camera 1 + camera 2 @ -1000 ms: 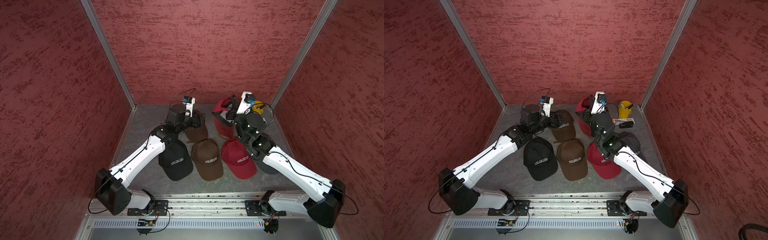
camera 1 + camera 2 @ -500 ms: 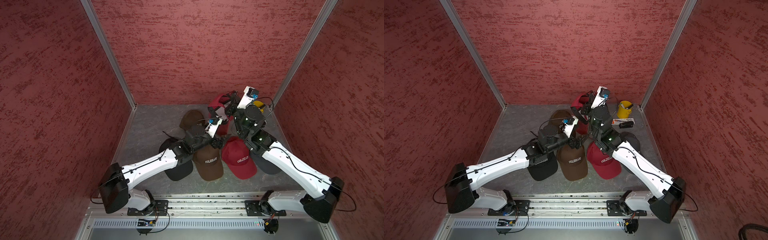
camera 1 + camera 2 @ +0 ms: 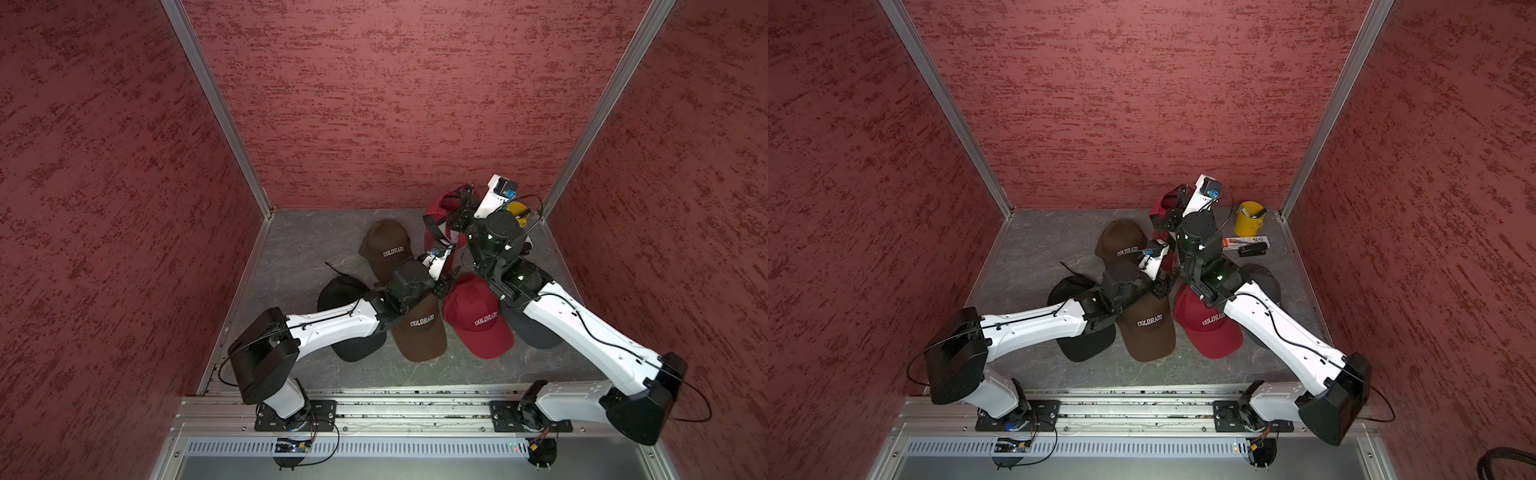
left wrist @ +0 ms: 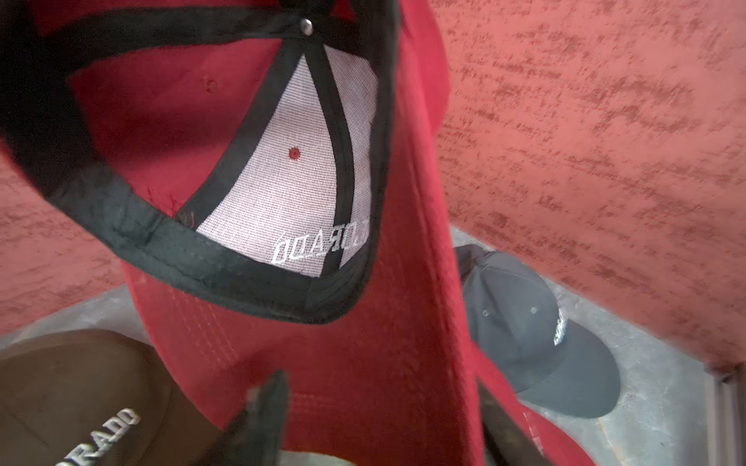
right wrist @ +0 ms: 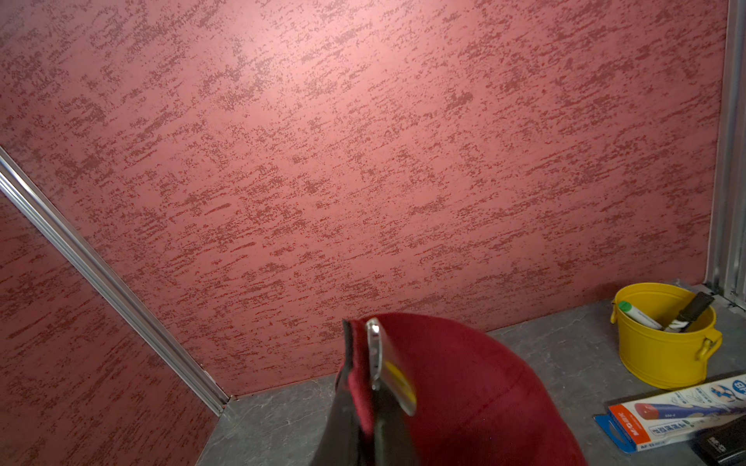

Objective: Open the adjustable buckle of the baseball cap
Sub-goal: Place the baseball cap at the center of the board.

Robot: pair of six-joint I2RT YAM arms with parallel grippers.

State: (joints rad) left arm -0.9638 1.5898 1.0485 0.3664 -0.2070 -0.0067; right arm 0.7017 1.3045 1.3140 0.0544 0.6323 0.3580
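Upper right of both top views: right arm [image 3: 582,328] reaches up toward the back wall, while the left arm [image 3: 332,324] lies low, lower centre, over the caps on the floor.
Cap: red cap [image 3: 438,210] is lifted off the floor, upper centre-right, with its underside filling the left wrist view.
Left gripper [image 4: 379,385]: jaws parted on either side of the brim, lower centre; no grip visible.
Right gripper [image 5: 359,363]: clenched on the cap's strap, bottom centre.
Buckle [image 5: 375,351]: metal, touching the right fingers; latched or not, cannot tell.
Risk, slip: the cap hangs from one small pinch, so a left pull on the brim could drag the strap free.
Risk, blocking: the right fingers sit against the buckle and may hinder its release.
Risk, snag: the low left arm could push the brown cap [image 3: 419,332].
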